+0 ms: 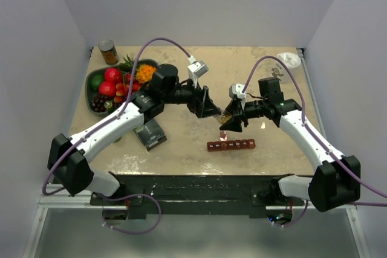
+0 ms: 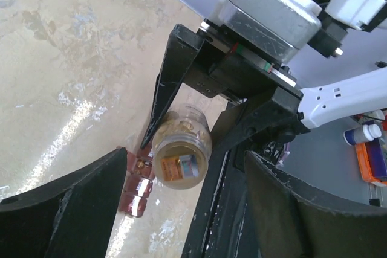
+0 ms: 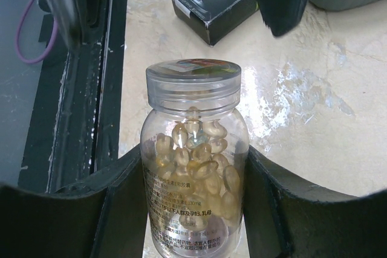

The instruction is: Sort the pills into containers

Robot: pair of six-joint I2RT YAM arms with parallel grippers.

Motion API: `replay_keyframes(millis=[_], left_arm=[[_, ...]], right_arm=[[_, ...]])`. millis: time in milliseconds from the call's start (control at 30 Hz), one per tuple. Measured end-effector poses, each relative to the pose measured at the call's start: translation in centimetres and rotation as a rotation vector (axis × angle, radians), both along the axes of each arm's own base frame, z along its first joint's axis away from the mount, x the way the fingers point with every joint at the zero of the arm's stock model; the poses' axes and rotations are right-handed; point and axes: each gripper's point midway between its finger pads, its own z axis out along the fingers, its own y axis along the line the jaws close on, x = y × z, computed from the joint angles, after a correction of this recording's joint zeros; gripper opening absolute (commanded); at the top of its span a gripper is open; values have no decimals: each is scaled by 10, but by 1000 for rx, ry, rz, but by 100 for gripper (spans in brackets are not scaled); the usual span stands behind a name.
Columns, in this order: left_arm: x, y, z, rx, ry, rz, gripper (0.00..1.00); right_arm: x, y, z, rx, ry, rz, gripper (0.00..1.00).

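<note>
A small clear bottle [image 3: 193, 167] with its clear lid on holds tan-amber pills [image 3: 196, 149]. My right gripper [image 3: 193, 155] is shut on the bottle's body and holds it above the table, lid toward the left gripper. In the top view the right gripper [image 1: 228, 124] and bottle [image 1: 225, 116] hang just behind the dark red-brown compartment strip [image 1: 231, 145], which lies flat near the front edge. My left gripper [image 1: 210, 110] is open. In its wrist view the left gripper [image 2: 186, 173] faces the bottle's lid [image 2: 181, 158], its fingers wide apart and off the bottle. The strip [image 2: 136, 188] shows below.
A grey-green fruit bowl [image 1: 92, 83] and a metal can [image 1: 108, 52] stand at the back left. A black box [image 1: 150, 134] lies by the left arm and shows in the right wrist view [image 3: 211, 1]. A white object [image 1: 289, 60] sits at the back right.
</note>
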Motion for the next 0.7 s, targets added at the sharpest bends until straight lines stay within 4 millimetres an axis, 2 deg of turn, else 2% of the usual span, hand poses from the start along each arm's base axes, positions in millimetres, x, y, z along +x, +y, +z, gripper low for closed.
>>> replay_keyframes(millis=[133,400,433,533,700], left_arm=[[1,-12,-7,44,24,13,74],[2,-13,-28,113,78,26,59],[1,-14,-28,112,79,19,51],[-3,-16,-25,105,81,-2,38],[-8,-18,-27,114,46,-70,23]], right_arm=[[0,0,0,0,0,0,11],[1,0,0,-2,-7,1,11],[1,0,-1,-4,-7,-1,11],[1,-1,-1,-5,-8,-2,11],[-1,-1,-2,-7,4,-1,9]])
